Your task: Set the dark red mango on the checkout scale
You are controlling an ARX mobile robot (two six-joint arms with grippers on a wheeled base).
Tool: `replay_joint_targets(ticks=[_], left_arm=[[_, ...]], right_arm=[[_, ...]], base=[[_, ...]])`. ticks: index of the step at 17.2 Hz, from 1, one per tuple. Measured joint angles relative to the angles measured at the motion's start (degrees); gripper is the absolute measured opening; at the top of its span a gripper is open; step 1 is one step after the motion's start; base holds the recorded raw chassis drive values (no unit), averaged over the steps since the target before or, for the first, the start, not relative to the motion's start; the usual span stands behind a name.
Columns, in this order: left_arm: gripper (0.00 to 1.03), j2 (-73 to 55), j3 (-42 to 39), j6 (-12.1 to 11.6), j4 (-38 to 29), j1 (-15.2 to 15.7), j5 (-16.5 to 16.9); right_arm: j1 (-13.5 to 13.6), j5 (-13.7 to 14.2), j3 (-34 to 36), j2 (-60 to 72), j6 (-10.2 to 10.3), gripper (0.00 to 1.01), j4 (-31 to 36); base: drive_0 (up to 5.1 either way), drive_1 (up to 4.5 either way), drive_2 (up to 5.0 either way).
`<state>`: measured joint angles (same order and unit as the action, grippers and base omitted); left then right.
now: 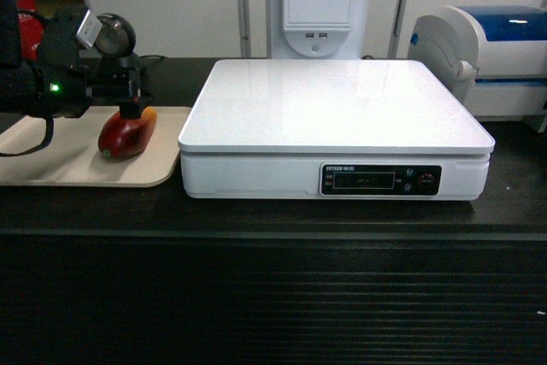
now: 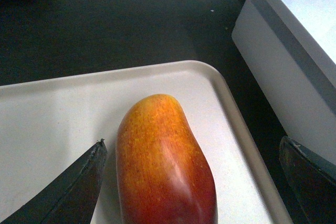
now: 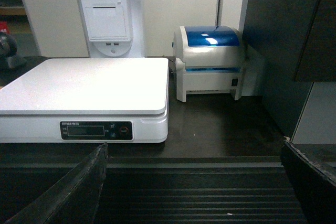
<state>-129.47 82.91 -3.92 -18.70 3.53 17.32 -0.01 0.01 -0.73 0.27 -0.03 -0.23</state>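
Left gripper point(image 1: 130, 102): you have it low over the mango on the left of the head view. Its jaws stand wide; in the left wrist view one finger point(image 2: 68, 190) lies close beside the fruit and the other sits far out past the tray's edge. Neither finger touches the fruit there.
Mango point(image 1: 126, 133): you will find it lying on its side on the tray, orange-yellow end pointing away toward the back of the counter, dark red end nearer the wrist camera. Nothing grips it.
Tray point(image 1: 51, 173): beige, flat on the counter, its right edge just beside the scale.
Scale point(image 1: 335, 108): white, in the middle of the counter, platform bare, black display panel facing you.
Counter point(image 1: 273, 297): black, with a ribbed front.
Printer point(image 1: 483, 57): white with a blue lid, behind the scale's right corner.
Right gripper point(image 3: 194, 182): you see it only in its own wrist view, jaws spread wide, holding nothing, out in front of the counter edge and facing the scale.
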Motion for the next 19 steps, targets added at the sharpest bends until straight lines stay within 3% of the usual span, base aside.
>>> replay_joint_targets(ticks=[8, 12, 15, 19], left_arm=[[0.98, -10.6, 17.1, -2.7, 16.0, 0.1, -2.1], [0.98, -12.3, 20.2, -4.2, 21.4, 0.0, -3.2], [0.69, -12.3, 20.9, -5.6, 22.1, -0.1, -3.2], [0.62, -8.7, 15.9, -6.5, 18.8, -0.7, -3.1]], right_arm=[[0.0, 0.0, 0.0, 0.0, 0.0, 0.98, 0.0], [0.0, 0.0, 0.0, 0.0, 0.0, 0.98, 0.0], [0.0, 0.0, 0.0, 0.0, 0.0, 0.98, 0.0], [0.0, 0.0, 0.0, 0.0, 0.0, 0.98, 0.0]], base=[[0.0, 0.00, 0.0], [0.0, 0.00, 0.0], [0.0, 0.00, 0.0], [0.0, 0.00, 0.0]])
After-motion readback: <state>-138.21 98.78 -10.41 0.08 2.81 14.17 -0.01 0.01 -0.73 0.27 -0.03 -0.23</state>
